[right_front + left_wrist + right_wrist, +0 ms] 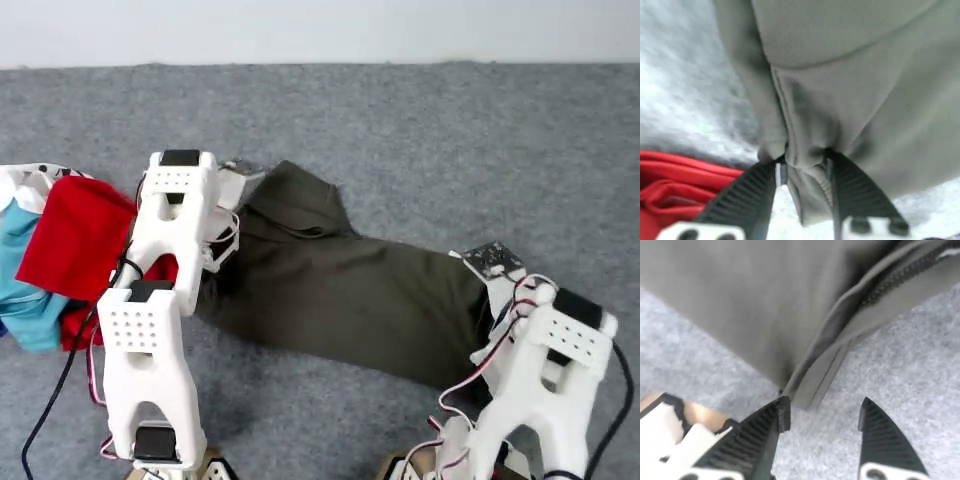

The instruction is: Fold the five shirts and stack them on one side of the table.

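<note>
- None folded yet, by the look: your green shirt lay spread across the table, other shirts heaped at the left edge.
- Its long axis ran far-left to near-right; collar end unclear.
- Your left gripper was opening on its fabric; right gripper stood wide at its hem.

Olive-green shirt plain; red shirt; teal shirt; table cover mottled grey.

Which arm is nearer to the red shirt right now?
Left. The left arm stands right beside the red shirt, its jaws opening on the olive shirt. The right arm is at the olive shirt's opposite end, jaws open, far from the red shirt.
</note>
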You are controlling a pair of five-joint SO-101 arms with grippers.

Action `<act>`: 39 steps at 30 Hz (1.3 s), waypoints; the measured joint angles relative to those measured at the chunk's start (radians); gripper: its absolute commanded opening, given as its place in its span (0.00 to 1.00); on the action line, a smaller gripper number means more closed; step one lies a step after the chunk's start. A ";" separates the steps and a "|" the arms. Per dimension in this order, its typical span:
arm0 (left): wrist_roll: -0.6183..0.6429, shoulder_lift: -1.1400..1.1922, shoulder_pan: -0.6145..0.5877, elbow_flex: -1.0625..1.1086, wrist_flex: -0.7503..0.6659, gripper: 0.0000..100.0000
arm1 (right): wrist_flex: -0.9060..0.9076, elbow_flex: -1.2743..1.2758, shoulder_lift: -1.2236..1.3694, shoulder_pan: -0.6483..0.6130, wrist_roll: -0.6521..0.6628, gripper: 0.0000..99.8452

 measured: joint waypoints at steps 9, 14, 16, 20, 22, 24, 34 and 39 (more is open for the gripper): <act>-0.006 0.000 -0.028 -0.077 0.000 0.17 | 0.034 -0.086 0.000 -0.003 -0.078 0.23; -0.018 0.000 -0.086 -0.077 0.000 0.17 | 0.037 -0.086 0.000 -0.003 -0.101 0.23; -0.051 0.000 -0.124 -0.074 -0.002 0.17 | 0.037 -0.086 0.000 -0.003 -0.103 0.23; -0.097 0.000 -0.186 -0.055 0.002 0.17 | 0.037 -0.086 0.000 -0.008 -0.107 0.23; -0.103 0.000 -0.198 -0.055 0.002 0.17 | 0.037 -0.086 0.000 -0.009 -0.107 0.23; -0.106 0.000 -0.199 -0.055 0.002 0.17 | 0.037 -0.086 0.000 -0.009 -0.107 0.23; -0.106 -0.143 -0.160 -0.052 0.002 0.17 | 0.037 -0.086 0.000 -0.009 -0.107 0.23; -0.020 -0.210 -0.149 -0.052 0.002 0.17 | 0.037 -0.086 0.000 -0.009 -0.107 0.23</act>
